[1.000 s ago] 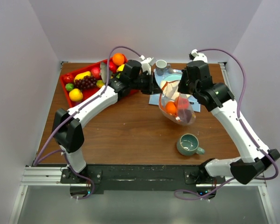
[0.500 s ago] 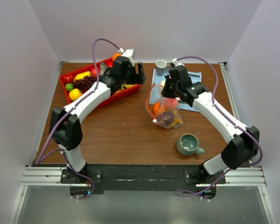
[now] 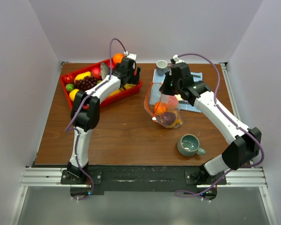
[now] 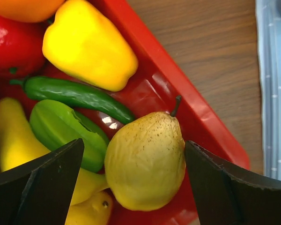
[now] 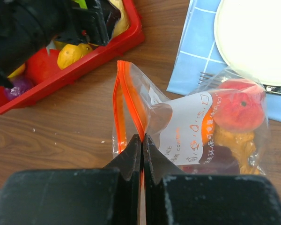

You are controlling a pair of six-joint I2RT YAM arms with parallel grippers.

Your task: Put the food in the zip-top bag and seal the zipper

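My left tool [image 4: 133, 145] hangs over the red rectangular plastic tray [image 4: 178, 93], its fingers spread wide. Between them lies a speckled yellow-green toy pear [image 4: 145, 164]; the right finger is just beside it, but I cannot tell if it touches. The pear lies against the tray's right rim, with a green chili pepper [image 4: 75, 93] and a glossy yellow bell pepper [image 4: 89, 44] behind it. The tray sits at the far left corner of the brown wooden surface [image 3: 117, 136].

My right tool [image 5: 141, 140] is pressed together and pinches the clear crinkly plastic zip-top bag [image 5: 187, 126] at its orange-red zipper strip [image 5: 122, 93], which stands up as a narrow loop. Inside the bag I see a red-orange round fruit [image 5: 236, 105] and a yellow piece [image 5: 234, 140]. The bag rests near the middle of the surface, partly on a blue checked cloth [image 5: 196, 51] that carries a white plate [image 5: 257, 37].

A band of bare wood separates the tray's right rim from the bag. A grey-green mug [image 3: 189, 144] stands nearer the front edge, apart from the bag.
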